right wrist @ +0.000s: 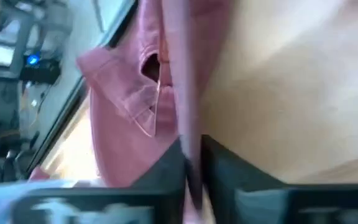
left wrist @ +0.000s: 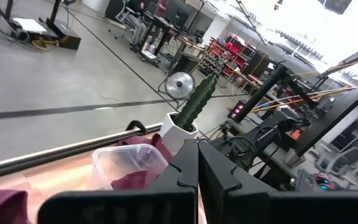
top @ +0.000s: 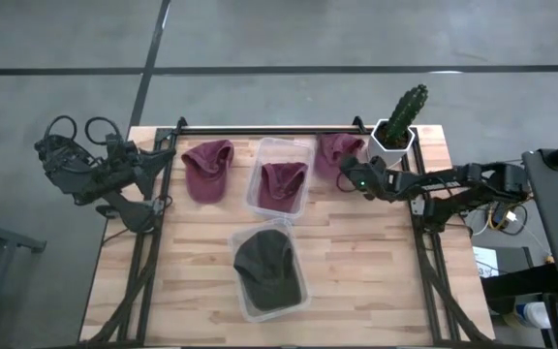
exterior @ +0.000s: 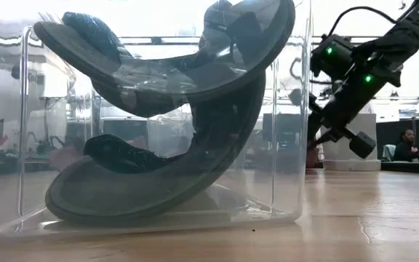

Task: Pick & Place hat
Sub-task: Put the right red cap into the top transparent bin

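Three maroon hats show in the high view. One lies on the bare table. A second sits in a clear bin. The third lies near the far edge beside the cactus pot. My right gripper reaches in from the table's right and is shut on this third hat. A dark olive hat fills a clear bin near the table's middle. My left gripper is shut and touches nothing, parked by the far left corner. My right gripper pinches a thin edge of the third maroon hat between its two fingers. It comes low from the table's right, at the hat's near side. The rest of the hat spreads beyond the fingers toward the far rail; whether it is lifted does not show.
A green cactus in a white pot stands right by the held hat at the far right corner. A dark rail runs along the far edge. Bare wood lies to the near left and near right.
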{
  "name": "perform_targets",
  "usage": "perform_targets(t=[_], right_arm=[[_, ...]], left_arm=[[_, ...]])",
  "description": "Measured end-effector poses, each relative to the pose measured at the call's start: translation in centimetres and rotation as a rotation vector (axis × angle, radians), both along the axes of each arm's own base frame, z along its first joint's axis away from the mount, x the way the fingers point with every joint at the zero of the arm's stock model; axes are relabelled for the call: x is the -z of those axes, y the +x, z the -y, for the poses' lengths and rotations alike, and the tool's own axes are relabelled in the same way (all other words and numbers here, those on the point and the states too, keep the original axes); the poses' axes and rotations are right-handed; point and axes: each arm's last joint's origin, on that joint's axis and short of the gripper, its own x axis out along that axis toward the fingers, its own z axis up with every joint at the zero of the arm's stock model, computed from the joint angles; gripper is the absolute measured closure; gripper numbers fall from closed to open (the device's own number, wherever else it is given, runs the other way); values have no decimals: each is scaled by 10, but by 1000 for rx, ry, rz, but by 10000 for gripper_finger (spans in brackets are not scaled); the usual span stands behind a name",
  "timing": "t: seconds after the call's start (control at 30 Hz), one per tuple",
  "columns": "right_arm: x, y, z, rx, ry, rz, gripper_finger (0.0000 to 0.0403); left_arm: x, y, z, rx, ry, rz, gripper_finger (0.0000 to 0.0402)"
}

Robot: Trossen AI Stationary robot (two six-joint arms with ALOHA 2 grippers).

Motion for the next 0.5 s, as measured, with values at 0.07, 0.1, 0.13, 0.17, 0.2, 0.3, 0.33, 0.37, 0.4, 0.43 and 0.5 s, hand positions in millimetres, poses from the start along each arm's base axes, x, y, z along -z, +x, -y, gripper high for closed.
perform_targets(t=[0.07,0.1,0.13,0.17,0.2,0.3,0.33,0.37,0.4,0.43,0.5], right_arm=[[-7,-1,0,-28,-24,9,383],[-10,-2,-1,-35,-33,18,386],[-13,-3,-1,-43,-46,23,388],[-17,-4,-1,-44,-61,34,389],[-21,-5,-1,-39,-76,48,390],[-34,-9,-2,-24,-125,93,391],[-39,-11,-2,-25,-140,109,391],[-43,-12,-3,-32,-155,118,391],[-48,-13,-3,-38,-168,130,392],[-53,-14,-3,-42,-180,146,392],[-64,-15,-4,-55,-206,186,392]], left_arm=[[-1,0,0,0,-3,3,399],[-1,0,0,1,-1,3,399],[-1,0,0,1,4,0,399],[-2,-1,0,2,9,-2,399],[-2,-1,-1,2,13,-4,399],[-2,-1,-1,2,15,-5,399],[-2,-1,-1,2,15,-5,399],[-2,-1,-1,2,16,-6,399],[-2,-1,-1,2,16,-6,399],[-2,-1,-1,2,16,-5,399],[-2,-1,-1,2,16,-6,399]])
